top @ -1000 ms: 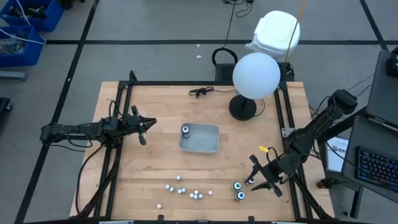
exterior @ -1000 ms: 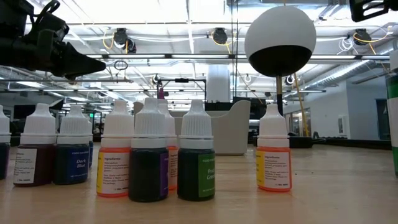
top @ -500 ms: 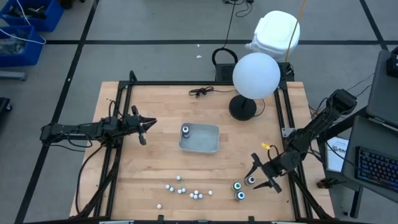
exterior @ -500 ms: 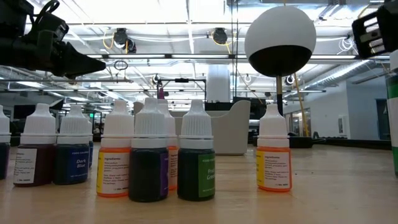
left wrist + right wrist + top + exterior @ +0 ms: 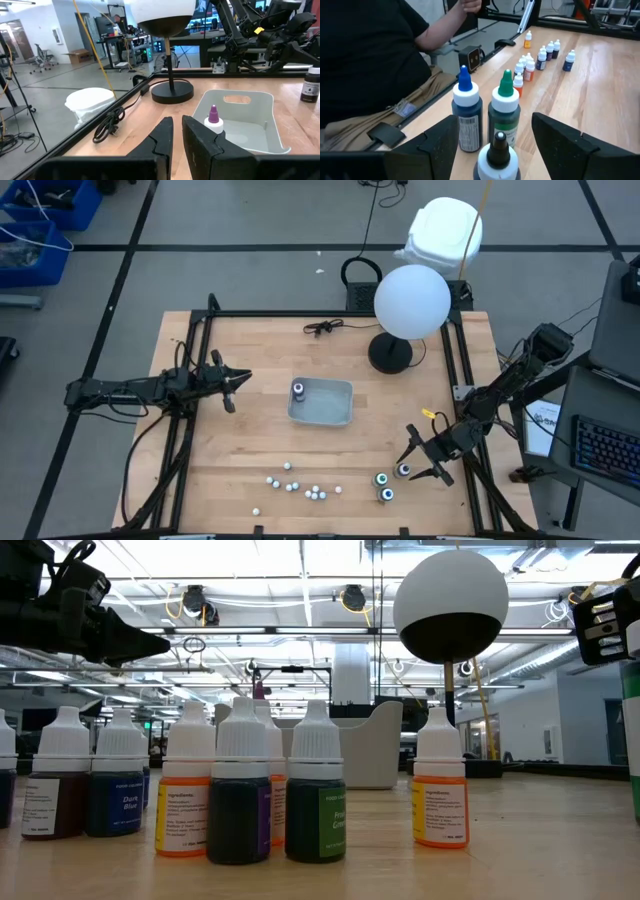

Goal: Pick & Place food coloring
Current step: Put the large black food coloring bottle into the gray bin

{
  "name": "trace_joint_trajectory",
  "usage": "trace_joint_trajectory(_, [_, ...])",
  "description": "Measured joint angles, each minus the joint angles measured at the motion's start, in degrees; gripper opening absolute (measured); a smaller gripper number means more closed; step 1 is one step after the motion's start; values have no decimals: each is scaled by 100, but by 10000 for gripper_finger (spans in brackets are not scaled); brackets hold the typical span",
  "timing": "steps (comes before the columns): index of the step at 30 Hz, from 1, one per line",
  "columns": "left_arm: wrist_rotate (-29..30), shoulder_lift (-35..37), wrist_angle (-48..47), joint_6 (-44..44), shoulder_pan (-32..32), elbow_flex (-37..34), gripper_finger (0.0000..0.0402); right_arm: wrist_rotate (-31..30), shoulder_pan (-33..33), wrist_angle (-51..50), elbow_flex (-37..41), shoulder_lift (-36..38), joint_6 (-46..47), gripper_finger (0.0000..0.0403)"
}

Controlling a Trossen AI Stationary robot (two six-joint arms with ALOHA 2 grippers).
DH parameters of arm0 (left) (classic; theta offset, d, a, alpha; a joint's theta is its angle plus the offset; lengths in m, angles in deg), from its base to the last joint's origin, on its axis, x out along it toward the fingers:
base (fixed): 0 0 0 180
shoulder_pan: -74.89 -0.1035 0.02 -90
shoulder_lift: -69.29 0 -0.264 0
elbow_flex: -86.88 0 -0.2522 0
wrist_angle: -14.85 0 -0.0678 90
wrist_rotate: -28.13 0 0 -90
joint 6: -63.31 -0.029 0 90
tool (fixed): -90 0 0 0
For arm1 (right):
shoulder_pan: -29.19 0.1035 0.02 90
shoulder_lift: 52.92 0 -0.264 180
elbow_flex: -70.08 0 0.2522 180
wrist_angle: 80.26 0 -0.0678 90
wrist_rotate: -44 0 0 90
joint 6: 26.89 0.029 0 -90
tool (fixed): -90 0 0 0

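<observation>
— Since your right pincer (image 5: 413, 458) is down by the near right corner of the bench (image 5: 250, 390), what is it after?

— My fingers there are spread wide, holding nothing. They straddle the black-tipped bottle (image 5: 498, 152), which stands between them without either finger touching it, as far as the wrist view shows. I judge that is why I hang so low there: to line up a grab.

— And the other big bottles?

— Green-tipped bottle (image 5: 504, 115) and blue-tipped bottle (image 5: 466, 114) stand upright just beyond it, side by side, close to the bench's near edge. A fourth, the purple-tipped bottle (image 5: 214, 121), already stands in the grey tray (image 5: 260, 105) at the middle of the bench, in the tray's corner. So I take the tray as the drop-off, with one in and three to go.

— The small ones?

— A loose cluster of tiny droppers (image 5: 300, 485) sits along the near edge, well apart from the tray, all upright with white caps.

— Your left pincer (image 5: 232, 383)?

— Nearly clenched, only a slit between the fingers, grasping nothing. It waits over the left part of the bench, pointed toward the tray.

— Anything to mind?

— The neighbours stand close to my target; closing carelessly could tip one. A person sits just past the near edge.
</observation>
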Motion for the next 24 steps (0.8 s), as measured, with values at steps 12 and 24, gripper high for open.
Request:
trace_joint_trajectory(12, [0, 0, -7, 24, 0, 0, 47, -149, -2, 168, 0, -541, 288, 237])
trace_joint_trajectory(24, [0, 0, -9, 3, 0, 0, 47, -293, -2, 219, 0, -718, 495, 179])
